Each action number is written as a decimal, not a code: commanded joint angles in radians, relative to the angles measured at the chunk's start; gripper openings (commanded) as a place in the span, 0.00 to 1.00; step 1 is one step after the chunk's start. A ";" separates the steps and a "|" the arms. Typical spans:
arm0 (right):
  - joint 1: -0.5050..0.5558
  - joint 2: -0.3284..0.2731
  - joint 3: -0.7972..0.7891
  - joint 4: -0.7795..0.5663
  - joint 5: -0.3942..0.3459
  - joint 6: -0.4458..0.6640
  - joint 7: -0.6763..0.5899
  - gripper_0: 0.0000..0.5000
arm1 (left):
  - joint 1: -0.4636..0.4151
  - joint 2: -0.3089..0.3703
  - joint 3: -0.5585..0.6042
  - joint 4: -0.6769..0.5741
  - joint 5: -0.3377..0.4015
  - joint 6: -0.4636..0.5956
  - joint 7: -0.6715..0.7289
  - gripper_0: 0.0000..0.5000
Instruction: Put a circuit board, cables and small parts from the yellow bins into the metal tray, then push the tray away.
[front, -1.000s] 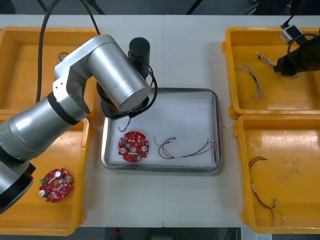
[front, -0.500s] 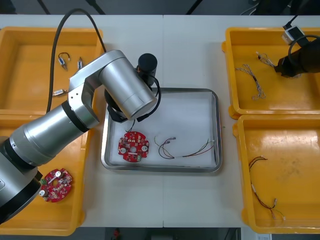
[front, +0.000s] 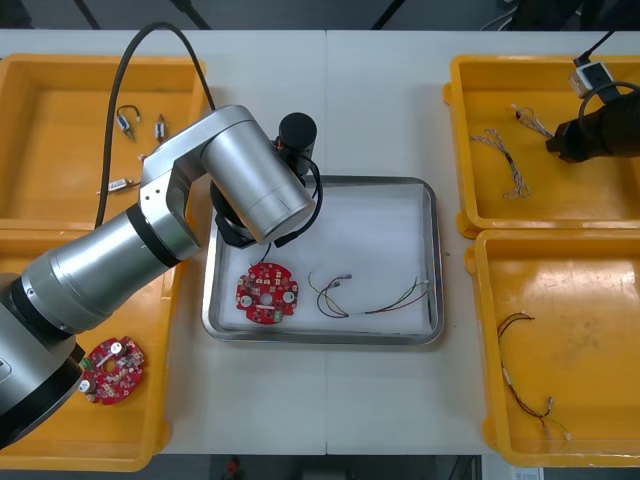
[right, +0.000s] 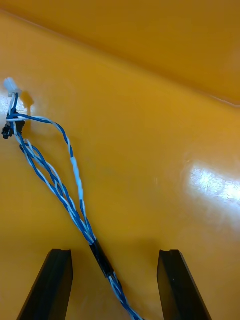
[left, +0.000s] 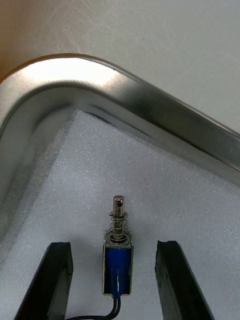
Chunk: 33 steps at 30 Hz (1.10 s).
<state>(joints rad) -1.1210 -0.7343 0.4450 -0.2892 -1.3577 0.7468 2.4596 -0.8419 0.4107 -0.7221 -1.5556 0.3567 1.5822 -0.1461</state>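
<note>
Our right gripper stands open over the cable in the bin at 2 o'clock, light and limp we judge, best pinched at its black sleeve, while the left gripper, open, straddles a metal part at 10 o'clock in the tray.

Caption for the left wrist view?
Open left gripper straddles a small metal part on the white-lined metal tray, near its corner.
</note>
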 joint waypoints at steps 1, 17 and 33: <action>0.029 0.004 -0.023 -0.001 -0.012 -0.007 0.019 0.85 | -0.003 0.007 -0.007 -0.038 -0.004 0.001 0.014 1.00; 0.035 -0.010 -0.025 -0.005 -0.014 0.031 0.018 0.00 | -0.071 0.140 0.259 -0.274 0.304 0.217 -0.026 1.00; 0.035 -0.103 -0.086 -0.189 0.117 0.200 0.042 0.00 | -0.171 0.327 0.521 -0.150 0.642 0.283 -0.007 1.00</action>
<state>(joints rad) -1.0946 -0.7768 0.4287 -0.4327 -1.2828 0.9016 2.4691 -0.9402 0.6761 -0.2387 -1.7511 0.9617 1.8596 -0.1462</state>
